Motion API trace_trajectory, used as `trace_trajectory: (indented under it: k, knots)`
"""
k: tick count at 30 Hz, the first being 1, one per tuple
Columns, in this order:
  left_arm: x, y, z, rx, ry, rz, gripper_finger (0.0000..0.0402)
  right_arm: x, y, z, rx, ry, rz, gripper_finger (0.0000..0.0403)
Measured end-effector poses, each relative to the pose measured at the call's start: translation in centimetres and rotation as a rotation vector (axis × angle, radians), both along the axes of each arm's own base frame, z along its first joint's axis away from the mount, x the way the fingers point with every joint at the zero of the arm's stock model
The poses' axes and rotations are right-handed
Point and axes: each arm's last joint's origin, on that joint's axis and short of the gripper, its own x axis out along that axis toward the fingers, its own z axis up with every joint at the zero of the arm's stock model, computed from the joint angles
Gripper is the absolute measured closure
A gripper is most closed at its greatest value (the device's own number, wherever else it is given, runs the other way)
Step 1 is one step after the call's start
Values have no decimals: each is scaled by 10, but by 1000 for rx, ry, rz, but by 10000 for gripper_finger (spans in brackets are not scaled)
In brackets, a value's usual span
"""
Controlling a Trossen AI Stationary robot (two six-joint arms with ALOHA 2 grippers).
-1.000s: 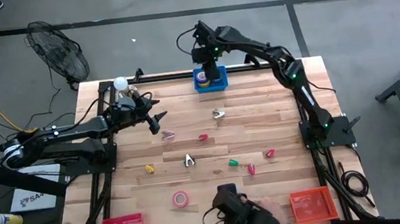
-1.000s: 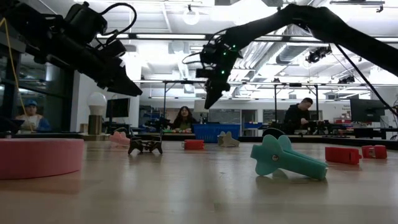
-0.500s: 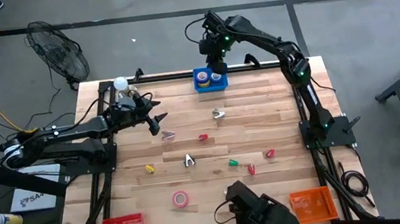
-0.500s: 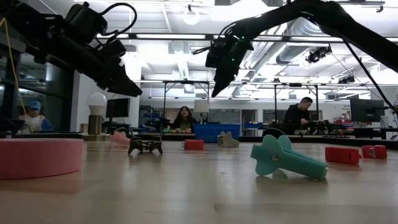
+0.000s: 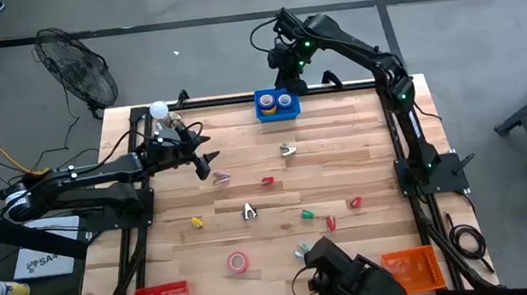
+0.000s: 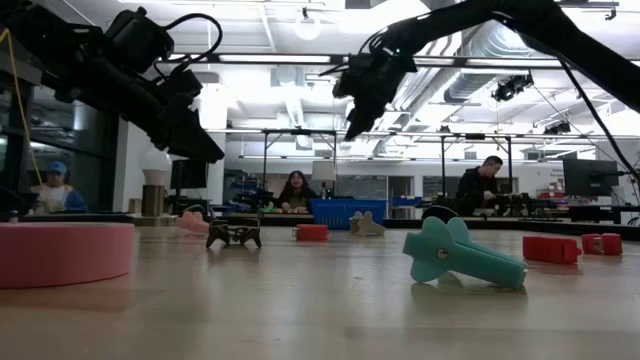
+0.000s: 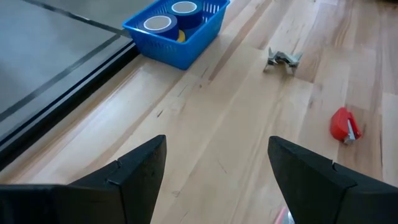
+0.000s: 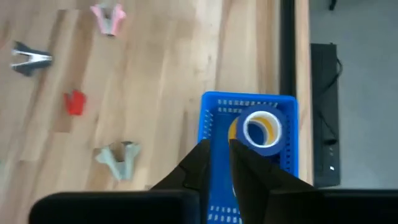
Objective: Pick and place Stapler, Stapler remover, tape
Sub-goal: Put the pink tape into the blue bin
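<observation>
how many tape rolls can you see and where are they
4: two blue rolls in the blue basket at the table's far edge, a yellow roll under one of them, and a pinkish-red roll near the front edge. More could be hidden in the basket.

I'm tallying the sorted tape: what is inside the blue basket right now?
The blue basket holds two blue tape rolls lying flat, with a yellow roll partly showing beneath them. Anything deeper is covered by the rolls.

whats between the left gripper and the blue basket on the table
Only bare wood. In the left wrist view, nothing lies on the table between the open left gripper and the blue basket; the high view agrees.
</observation>
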Motion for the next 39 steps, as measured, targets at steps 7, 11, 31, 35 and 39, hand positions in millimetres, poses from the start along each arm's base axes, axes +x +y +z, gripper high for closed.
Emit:
trace_trajectory:
  k: [7, 11, 31, 35, 39]
  knots:
    - [0, 0, 0, -14, -8, 5, 125, -7, 7, 12, 16, -24, 42, 392]
    - [0, 0, 0, -32, -18, 15, 125, -8, 8, 13, 18, -27, 58, 402]
    - [0, -1, -1, -50, -12, 0, 125, 56, 35, -24, -188, -275, 34, 403]
    - [-1, -1, -2, -57, 0, -2, 125, 42, 55, -24, -264, -290, -17, 403]
    - [-1, -1, -2, -65, -8, 3, 125, 16, 74, -24, -308, -356, -69, 403]
